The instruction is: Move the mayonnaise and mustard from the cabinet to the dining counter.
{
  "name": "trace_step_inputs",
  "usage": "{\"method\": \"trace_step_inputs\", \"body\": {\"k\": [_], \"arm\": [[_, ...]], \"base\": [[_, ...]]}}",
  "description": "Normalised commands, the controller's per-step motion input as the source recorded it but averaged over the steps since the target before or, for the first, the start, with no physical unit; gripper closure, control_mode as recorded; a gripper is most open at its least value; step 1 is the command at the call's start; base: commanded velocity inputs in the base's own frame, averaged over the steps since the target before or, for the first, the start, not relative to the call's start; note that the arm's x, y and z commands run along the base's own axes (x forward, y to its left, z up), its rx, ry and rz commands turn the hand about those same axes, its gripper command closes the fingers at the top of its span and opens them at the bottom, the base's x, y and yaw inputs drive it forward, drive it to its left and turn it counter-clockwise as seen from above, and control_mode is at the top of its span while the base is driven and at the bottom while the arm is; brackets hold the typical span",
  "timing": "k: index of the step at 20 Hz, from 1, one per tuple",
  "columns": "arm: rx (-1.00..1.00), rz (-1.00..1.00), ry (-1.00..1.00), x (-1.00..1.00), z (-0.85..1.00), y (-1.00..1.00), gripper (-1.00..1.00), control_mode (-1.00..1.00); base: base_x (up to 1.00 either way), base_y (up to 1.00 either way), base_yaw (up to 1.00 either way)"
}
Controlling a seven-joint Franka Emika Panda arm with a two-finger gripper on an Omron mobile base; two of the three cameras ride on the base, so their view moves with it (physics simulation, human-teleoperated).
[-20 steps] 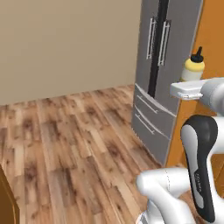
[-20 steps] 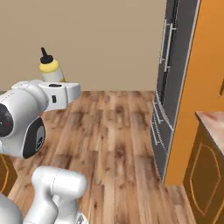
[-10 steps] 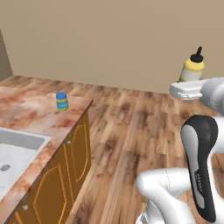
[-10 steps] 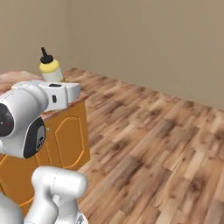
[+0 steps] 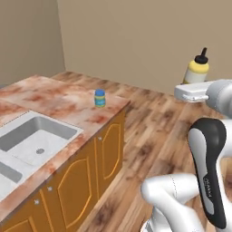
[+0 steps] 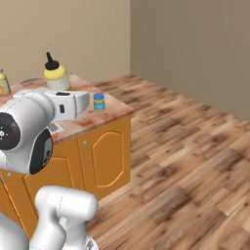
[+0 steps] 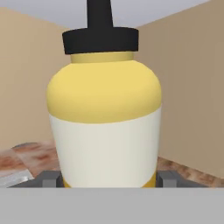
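Note:
My gripper point(image 7: 109, 178) is shut on the mustard point(image 7: 104, 113), a yellow squeeze bottle with a pale lower body and a black nozzle, held upright. In the base views the mustard point(image 5: 197, 70) point(image 6: 55, 73) stands up out of the white hand, above and beside the end of the dining counter point(image 5: 68, 106) point(image 6: 114, 110). The mayonnaise point(image 5: 99, 98) point(image 6: 99, 102), a small jar with a blue lid, stands on the marbled top near that end. The cabinet is out of view.
A steel sink point(image 5: 31, 140) is set into the counter, left of the jar. Orange doors point(image 5: 90, 172) line the counter's side. A small yellowish bottle point(image 6: 2, 83) stands on the counter at the far left edge. Wooden floor point(image 6: 195, 166) spreads to the right.
The whole scene has swung with the base: fridge and bare floor gave way to the island counter, which now looms closer. The mustard has stayed in the gripper throughout.

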Motion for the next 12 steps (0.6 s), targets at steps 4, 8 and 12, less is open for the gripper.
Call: {"method": "trace_step_inputs", "body": {"k": [4, 8, 12], "arm": [[0.00, 0.00, 0.00, 0.00, 0.00, 0.00, 1.00, 1.00], [0.00, 0.00, 0.00, 0.00, 0.00, 0.00, 1.00, 1.00], [0.00, 0.00, 0.00, 0.00, 0.00, 0.00, 1.00, 1.00]], "base": [[0.51, -0.35, 0.22], [0.91, -0.94, 0.27], [1.00, -1.00, 0.32]]}}
